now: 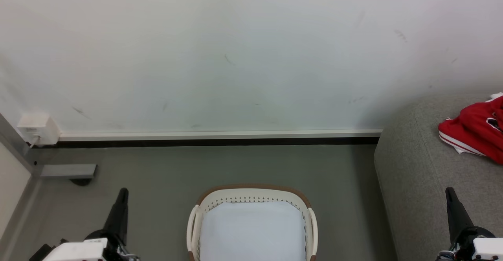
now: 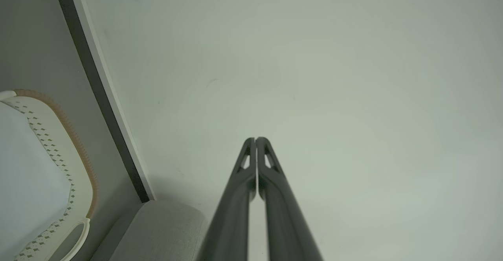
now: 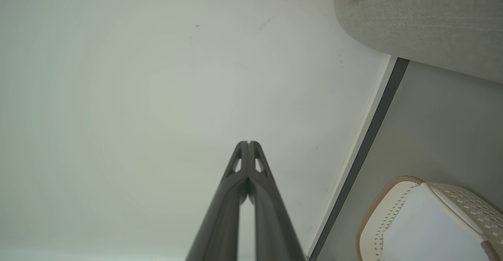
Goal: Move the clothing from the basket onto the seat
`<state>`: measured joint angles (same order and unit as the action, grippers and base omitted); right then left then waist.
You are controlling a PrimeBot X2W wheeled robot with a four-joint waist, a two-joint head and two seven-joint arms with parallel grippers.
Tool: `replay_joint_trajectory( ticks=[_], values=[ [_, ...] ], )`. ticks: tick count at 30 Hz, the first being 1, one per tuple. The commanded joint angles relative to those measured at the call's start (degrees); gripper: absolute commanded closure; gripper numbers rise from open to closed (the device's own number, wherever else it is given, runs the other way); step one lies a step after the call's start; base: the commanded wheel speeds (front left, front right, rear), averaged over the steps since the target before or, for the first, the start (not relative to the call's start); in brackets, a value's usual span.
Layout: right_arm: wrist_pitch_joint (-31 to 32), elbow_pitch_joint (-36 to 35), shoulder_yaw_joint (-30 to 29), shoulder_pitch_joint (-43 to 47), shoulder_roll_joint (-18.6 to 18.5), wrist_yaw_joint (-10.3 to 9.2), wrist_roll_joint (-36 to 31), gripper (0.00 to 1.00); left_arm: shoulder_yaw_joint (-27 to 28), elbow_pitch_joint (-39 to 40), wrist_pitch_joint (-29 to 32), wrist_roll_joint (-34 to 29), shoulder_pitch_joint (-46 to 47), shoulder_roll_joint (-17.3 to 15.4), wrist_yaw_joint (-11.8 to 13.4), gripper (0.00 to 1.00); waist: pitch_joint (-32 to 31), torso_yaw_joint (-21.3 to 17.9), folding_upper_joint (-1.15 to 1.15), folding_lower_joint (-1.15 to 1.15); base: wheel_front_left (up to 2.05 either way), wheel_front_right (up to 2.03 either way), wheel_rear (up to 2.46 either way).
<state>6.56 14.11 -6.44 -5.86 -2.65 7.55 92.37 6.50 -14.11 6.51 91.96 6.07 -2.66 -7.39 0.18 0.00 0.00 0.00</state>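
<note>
Red jersey (image 1: 475, 133) with white striped trim: lies crumpled on the grey sofa seat (image 1: 416, 174), toward its back edge near the wall (image 1: 235, 56). Oval laundry basket (image 1: 253, 190): stands on the floor (image 1: 157, 166) beside the seat and apart from it, white lining exposed. Left gripper (image 2: 255, 140) and right gripper (image 3: 248, 143): fingers pressed together, holding nothing, flanking the basket, tips toward the wall.

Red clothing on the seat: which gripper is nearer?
Right. The right gripper shows against the seat, below the clothing; the left gripper is on the other side of the basket.
</note>
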Motion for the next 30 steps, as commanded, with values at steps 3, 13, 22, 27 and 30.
replay_joint_trajectory(
  ticks=[3,13,22,27,30],
  values=[
    [0.15,-0.27,-0.22,-0.68,-0.43,-0.12,0.11,1.00,0.10,0.16,0.24,0.84,0.40,-0.41,-0.26,1.00,0.00,0.00,0.00,0.00,0.00,0.00,0.00],
    [0.14,-0.27,-0.22,-0.68,-0.43,-0.12,0.11,1.00,0.10,0.16,0.24,0.84,0.40,-0.41,-0.26,1.00,0.00,0.00,0.00,0.00,0.00,0.00,0.00],
    [0.14,-0.27,-0.22,-0.68,-0.43,-0.12,0.11,1.00,0.10,0.17,0.24,0.84,0.40,-0.40,-0.26,1.00,0.00,0.00,0.00,0.00,0.00,0.00,0.00],
    [0.14,-0.27,-0.22,-0.68,-0.43,-0.12,0.11,1.00,0.10,0.17,0.24,0.84,0.40,-0.40,-0.26,1.00,0.00,0.00,0.00,0.00,0.00,0.00,0.00],
    [0.14,-0.27,-0.22,-0.68,-0.43,-0.12,0.11,1.00,0.10,0.17,0.24,0.84,0.40,-0.40,-0.26,1.00,0.00,0.00,0.00,0.00,0.00,0.00,0.00]
  ],
)
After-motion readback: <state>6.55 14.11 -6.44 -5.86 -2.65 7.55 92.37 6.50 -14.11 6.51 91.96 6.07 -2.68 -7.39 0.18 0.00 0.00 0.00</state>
